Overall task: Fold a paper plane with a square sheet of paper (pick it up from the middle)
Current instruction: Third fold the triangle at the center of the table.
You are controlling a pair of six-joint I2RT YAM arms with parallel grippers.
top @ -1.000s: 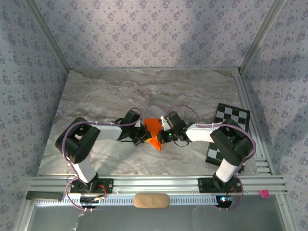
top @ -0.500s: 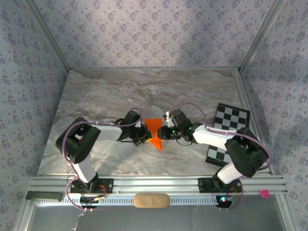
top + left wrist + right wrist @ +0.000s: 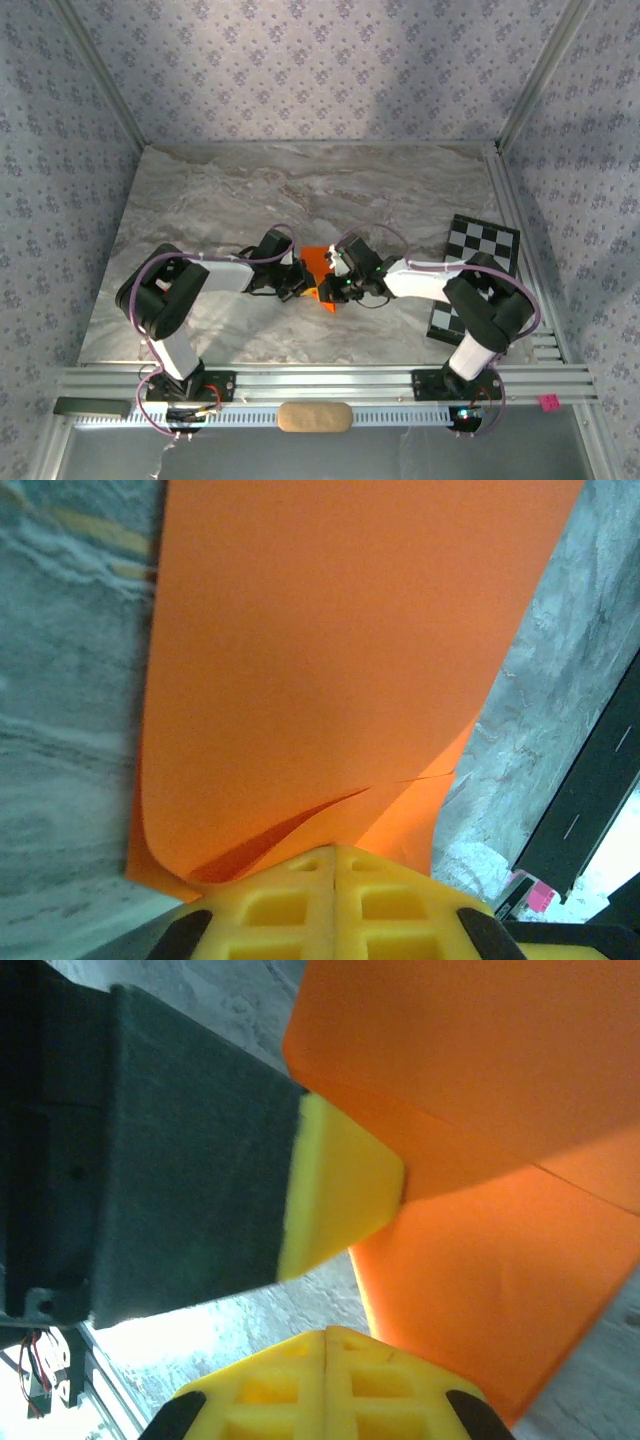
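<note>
Elbows out; left gripper [image 3: 335, 865], right gripper [image 3: 327, 1345] meet at sheet [image 3: 330, 650].

Right gripper [image 3: 326, 1336] at 6 o'clock, jaws closed. Creased square sheet of paper [image 3: 470, 1080] spans 12 to 5 o'clock. Left gripper's yellow pad [image 3: 340, 1190], entering from 9 o'clock, touches the fold.

I keep my white-and-black left arm [image 3: 225, 272] and right arm [image 3: 425, 281] bent low, both reaching inward to the middle. My left gripper [image 3: 297, 281] has its yellow pads [image 3: 305, 880] pressed together on the thin bright orange paper sheet [image 3: 320, 660]. My right gripper [image 3: 336, 286], just beside it, is closed too.
</note>
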